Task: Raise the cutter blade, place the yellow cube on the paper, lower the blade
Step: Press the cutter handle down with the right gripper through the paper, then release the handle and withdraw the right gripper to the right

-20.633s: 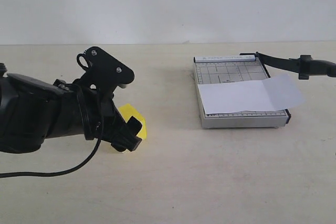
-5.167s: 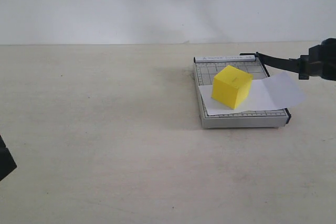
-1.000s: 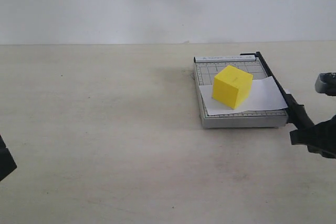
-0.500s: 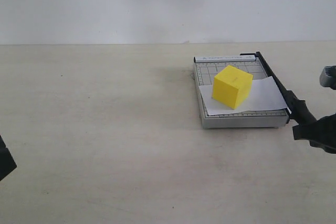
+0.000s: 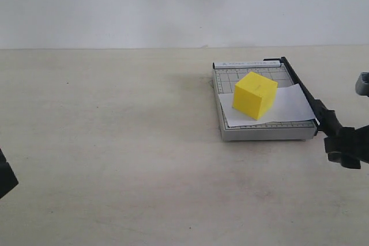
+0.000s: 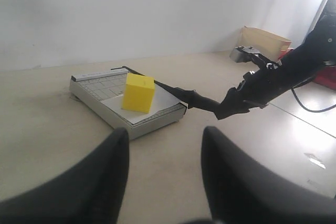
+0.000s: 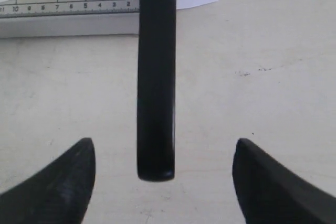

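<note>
The yellow cube sits tilted on the white paper, which lies on the grey cutter board. The cutter blade lies lowered along the board's right edge, its thick handle sticking out past the front. My right gripper is open, a finger on each side of the handle end with a clear gap to both. In the exterior view the right gripper hangs just past the handle. My left gripper is open and empty, far from the cube and the board.
The beige tabletop stretches left of the board, with a white wall behind. A black piece of the left arm shows at the left edge. A brown paper bag and something red lie beyond the right arm.
The right gripper's jaws have spread and let go of the blade handle. Earlier the blade was raised and then came down; the cube went from the table onto the paper.
</note>
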`<state>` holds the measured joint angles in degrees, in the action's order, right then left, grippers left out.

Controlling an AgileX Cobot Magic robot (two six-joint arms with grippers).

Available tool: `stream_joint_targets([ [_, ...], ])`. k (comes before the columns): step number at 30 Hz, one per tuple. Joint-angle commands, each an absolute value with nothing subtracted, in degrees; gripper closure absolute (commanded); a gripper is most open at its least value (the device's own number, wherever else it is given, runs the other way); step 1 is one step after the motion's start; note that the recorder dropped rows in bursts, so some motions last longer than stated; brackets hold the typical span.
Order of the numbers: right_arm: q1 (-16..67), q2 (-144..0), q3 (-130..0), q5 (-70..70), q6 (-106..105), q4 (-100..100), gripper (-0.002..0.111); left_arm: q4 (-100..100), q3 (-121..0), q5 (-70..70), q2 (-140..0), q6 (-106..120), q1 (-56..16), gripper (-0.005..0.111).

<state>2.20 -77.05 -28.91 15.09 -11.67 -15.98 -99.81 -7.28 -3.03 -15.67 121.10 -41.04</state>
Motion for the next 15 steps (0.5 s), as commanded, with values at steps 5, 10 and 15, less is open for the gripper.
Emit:
stream_joint_targets([
  [5, 1.88, -66.74, -28.73, 11.62, -11.01, -16.13, 0.063, -99.95, -7.04, -2.97, -15.47, 120.81, -41.35, 0.064],
  [10, 1.88, -56.87, -28.73, 9.03, -10.87, -17.12, 0.107, -99.95, -7.04, -3.08, -15.36, 120.81, -41.35, 0.064],
  [15, 1.88, -52.46, -28.73, 8.13, -11.11, -17.43, 0.109, -99.95, -7.04, -3.96, -15.37, 120.81, -41.21, 0.064],
])
